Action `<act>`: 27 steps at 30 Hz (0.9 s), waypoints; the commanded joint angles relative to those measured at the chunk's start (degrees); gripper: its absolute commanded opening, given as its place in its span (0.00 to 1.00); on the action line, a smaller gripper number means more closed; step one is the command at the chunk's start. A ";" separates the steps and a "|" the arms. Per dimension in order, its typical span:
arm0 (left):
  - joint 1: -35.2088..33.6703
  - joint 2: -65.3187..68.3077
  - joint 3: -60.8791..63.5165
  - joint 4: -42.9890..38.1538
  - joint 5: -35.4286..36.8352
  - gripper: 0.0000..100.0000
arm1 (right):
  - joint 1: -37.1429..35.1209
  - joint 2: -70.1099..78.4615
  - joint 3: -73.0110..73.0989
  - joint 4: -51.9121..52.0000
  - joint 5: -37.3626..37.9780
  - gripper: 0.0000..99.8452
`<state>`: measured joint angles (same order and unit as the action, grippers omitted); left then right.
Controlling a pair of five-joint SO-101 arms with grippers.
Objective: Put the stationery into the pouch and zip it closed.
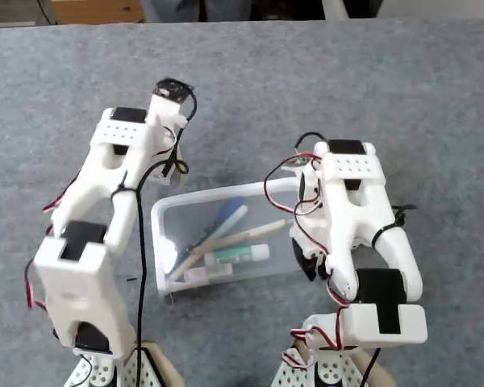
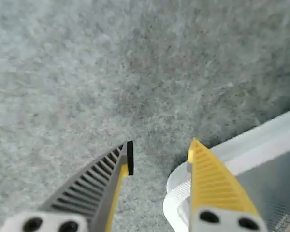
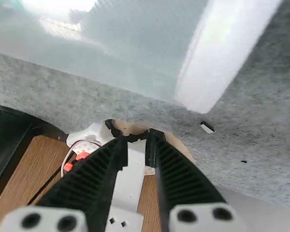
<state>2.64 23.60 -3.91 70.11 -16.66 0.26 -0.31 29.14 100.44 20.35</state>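
A clear plastic pouch (image 1: 174, 216) lies flat on the grey felt between the two arms. Inside it are several stationery items: a blue pen (image 1: 229, 211), a cream pencil (image 1: 244, 235) and a green-and-white glue stick (image 1: 239, 254). My left gripper (image 2: 162, 153) hovers open just off the pouch's far left corner (image 2: 241, 152), its yellow finger (image 2: 205, 174) next to the rim; in the high view the left gripper (image 1: 174, 167) sits at that corner. My right gripper (image 3: 135, 141) is slightly open and empty, beside the pouch's right edge (image 3: 222, 53), pointing back at the arm's base.
Grey felt (image 1: 403, 89) covers the table all around the pouch. A wooden table edge (image 3: 19, 169) and the right arm's white base (image 3: 130, 169) lie beyond the right fingertips. Red and black cables (image 1: 282, 181) loop over the pouch's right end.
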 commanded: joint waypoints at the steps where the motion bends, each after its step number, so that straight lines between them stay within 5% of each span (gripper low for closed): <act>1: 0.22 3.43 -7.78 3.87 0.44 0.21 | -0.53 -0.75 1.01 0.79 1.49 0.08; 14: 1.36 7.82 -10.59 11.96 -0.44 0.21 | 9.05 12.00 -5.14 -0.62 4.31 0.08; 27: 1.27 7.74 -10.42 24.26 -11.69 0.11 | 12.57 41.98 -44.35 -1.67 0.00 0.08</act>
<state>3.69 32.04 -12.09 90.59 -25.10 12.66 37.85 -4.00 99.47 22.37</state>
